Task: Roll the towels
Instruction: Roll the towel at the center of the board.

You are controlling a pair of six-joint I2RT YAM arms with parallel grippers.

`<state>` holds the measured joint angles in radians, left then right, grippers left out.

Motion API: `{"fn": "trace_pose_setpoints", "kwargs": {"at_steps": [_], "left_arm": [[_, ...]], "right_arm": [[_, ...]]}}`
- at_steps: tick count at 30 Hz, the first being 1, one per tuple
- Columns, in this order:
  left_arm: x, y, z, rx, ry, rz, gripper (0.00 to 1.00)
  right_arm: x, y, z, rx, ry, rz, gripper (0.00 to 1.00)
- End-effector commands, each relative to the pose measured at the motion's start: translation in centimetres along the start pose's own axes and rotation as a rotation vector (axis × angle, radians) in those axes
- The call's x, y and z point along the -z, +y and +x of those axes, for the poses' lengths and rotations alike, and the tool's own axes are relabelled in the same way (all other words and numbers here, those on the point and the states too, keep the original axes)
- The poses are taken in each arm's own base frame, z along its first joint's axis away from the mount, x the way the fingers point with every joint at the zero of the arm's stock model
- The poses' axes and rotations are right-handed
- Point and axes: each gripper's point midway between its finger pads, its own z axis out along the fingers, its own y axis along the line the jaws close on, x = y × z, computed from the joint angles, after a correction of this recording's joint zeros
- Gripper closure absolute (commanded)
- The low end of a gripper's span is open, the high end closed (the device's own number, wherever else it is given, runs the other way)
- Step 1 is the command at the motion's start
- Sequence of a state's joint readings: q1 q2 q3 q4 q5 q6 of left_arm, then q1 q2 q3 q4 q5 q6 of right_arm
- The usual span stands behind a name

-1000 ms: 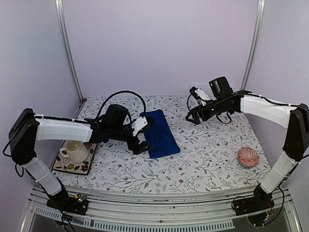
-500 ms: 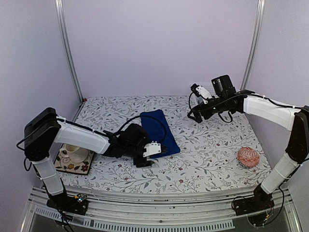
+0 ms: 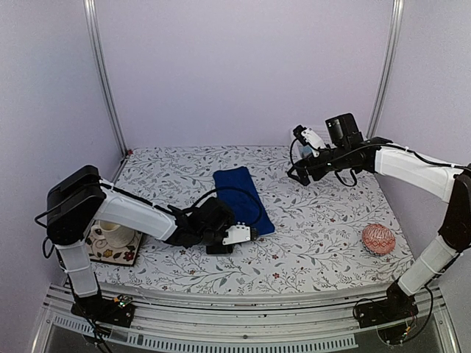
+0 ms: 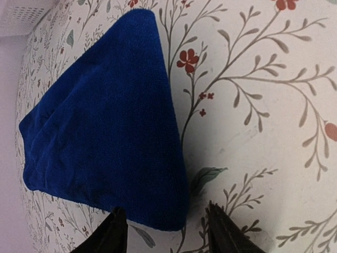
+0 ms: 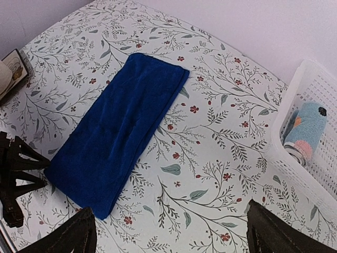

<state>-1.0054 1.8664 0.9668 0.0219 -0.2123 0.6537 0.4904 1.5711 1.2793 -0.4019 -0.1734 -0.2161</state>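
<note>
1. The left tool [image 4: 165, 219] lies low on the surface [image 3: 316, 243] at the near end of the royal-blue towel [image 3: 241, 198]. From above, its fingers are hard to tell from the dark arm.
2. In the left wrist view, two black fingertips [image 4: 117, 232] are cut off by the bottom edge. They stand apart with the towel's near corner between them. A strip of bare surface shows between the cloth and one fingertip, so the jaws are open and not clamped.
3. The right tool [image 3: 299, 170] hovers above the far right of the surface with its fingers spread wide and nothing between them.
4. The royal-blue towel is a long, plush rectangle. It lies flat and unrolled near the middle of the surface.
5. The light-blue towel [image 5: 308, 126] is a short, soft roll with pink and white marks too small to make out. It lies in a white mesh basket [image 5: 295, 176], which the right wrist view cuts off.
6. The surface wears a white cloth printed with grey-green sprigs and small red flowers.
7. At the near left, a pale cup [image 3: 114, 232] sits on a flowered tile [image 3: 110, 252], partly hidden by the left arm.
8. A round, pink-red patterned ball [image 3: 378, 239] rests at the near right.
</note>
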Motion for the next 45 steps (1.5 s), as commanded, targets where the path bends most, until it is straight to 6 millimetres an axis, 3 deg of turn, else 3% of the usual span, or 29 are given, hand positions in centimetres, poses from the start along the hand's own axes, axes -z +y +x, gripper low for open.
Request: {"fn": "trace_pose_setpoints", "kwargs": {"at_steps": [1, 6, 12, 14, 16, 22, 28, 38, 45], "left_arm": [[-1.0, -0.5, 0.2, -0.039, 0.034, -0.01, 0.48], [-1.5, -1.1, 0.3, -0.048, 0.044, 0.01, 0.52], [-1.8, -2.0, 0.4, -0.059, 0.048, 0.052, 0.75], [-1.8, -2.2, 0.4, -0.057, 0.047, 0.063, 0.86], [-1.8, -2.3, 0.5, -0.055, 0.053, 0.069, 1.0], [-1.2, -2.5, 0.4, -0.005, 0.047, 0.131, 1.0], [-0.2, -1.8, 0.7, 0.111, 0.006, 0.22, 1.0], [0.8, -0.8, 1.2, 0.271, -0.065, 0.358, 1.0], [2.0, 0.6, 1.3, 0.367, -0.129, 0.418, 1.0]], "right_arm": [[1.5, 0.0, -1.1, -0.004, -0.056, 0.01, 0.01], [1.5, 0.4, -1.2, 0.006, -0.07, -0.013, 0.01], [1.1, 0.5, -1.0, 0.021, -0.076, -0.02, 0.01], [1.2, 0.6, -1.2, 0.038, -0.093, -0.024, 0.01], [0.8, 1.0, -0.1, 0.058, -0.094, -0.034, 0.01], [1.4, 3.0, 2.0, 0.242, -0.162, -0.099, 0.01], [2.5, 5.1, 3.5, 0.567, -0.258, -0.147, 0.01], [-0.6, 10.0, 7.7, 0.826, -0.211, -0.286, 0.02], [-2.4, 13.2, 8.8, 0.882, -0.2, -0.378, 0.05]]}}
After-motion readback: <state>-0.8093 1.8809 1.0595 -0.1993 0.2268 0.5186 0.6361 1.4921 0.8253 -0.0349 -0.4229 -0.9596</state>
